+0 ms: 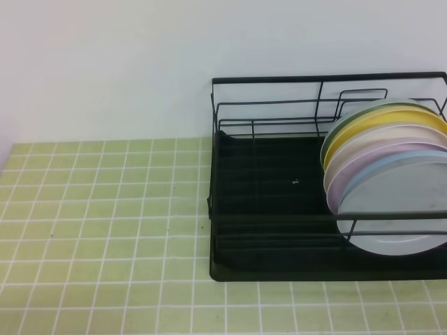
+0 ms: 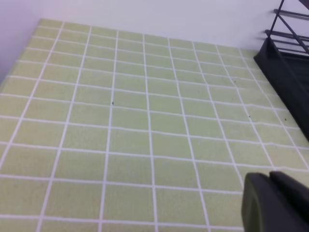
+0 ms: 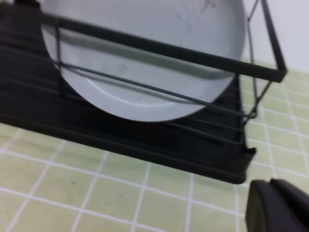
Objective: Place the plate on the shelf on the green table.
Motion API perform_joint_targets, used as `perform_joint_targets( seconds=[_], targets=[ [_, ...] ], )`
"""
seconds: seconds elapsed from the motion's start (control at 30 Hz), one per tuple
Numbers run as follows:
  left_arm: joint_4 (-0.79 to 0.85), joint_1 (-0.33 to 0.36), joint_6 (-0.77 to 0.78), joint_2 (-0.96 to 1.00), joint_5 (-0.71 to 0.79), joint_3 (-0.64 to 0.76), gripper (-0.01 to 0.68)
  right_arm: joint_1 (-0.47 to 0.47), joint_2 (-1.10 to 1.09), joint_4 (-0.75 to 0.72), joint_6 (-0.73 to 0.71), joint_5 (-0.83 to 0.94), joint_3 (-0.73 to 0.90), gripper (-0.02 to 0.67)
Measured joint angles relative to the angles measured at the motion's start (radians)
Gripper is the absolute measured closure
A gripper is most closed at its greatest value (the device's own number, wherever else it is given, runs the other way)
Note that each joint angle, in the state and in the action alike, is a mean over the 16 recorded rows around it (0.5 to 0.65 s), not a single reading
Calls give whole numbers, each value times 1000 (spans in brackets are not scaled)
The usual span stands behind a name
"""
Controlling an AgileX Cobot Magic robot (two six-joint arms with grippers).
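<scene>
The pale grey plate [image 1: 398, 209] stands upright at the front of a row of plates, in the right end of the black wire shelf [image 1: 279, 218] on the green table [image 1: 105, 230]. The right wrist view looks at the plate [image 3: 145, 63] through the shelf's front wires [image 3: 159, 48]. My right gripper [image 3: 273, 195] is shut and empty at that view's lower right corner, over the tiles in front of the shelf. My left gripper [image 2: 270, 193] is shut and empty over bare tiles [image 2: 145, 121], left of the shelf's corner [image 2: 285, 63]. Neither gripper shows in the high view.
Behind the grey plate stand a light blue plate [image 1: 363, 180], a lilac-pink one [image 1: 342, 167], a yellow one [image 1: 377, 125] and a green one [image 1: 349, 118]. The left half of the rack tray [image 1: 265, 181] holds nothing. A white wall backs the table.
</scene>
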Motion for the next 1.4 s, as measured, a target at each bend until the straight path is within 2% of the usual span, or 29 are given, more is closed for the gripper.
perform_joint_targets(
  seconds=[0.27, 1.4],
  targets=[
    [0, 0, 0, 0, -1, 0, 675, 0, -3, -91, 56, -10, 5, 651],
    [0, 0, 0, 0, -1, 0, 675, 0, -3, -94, 56, -8, 5, 651]
  ],
)
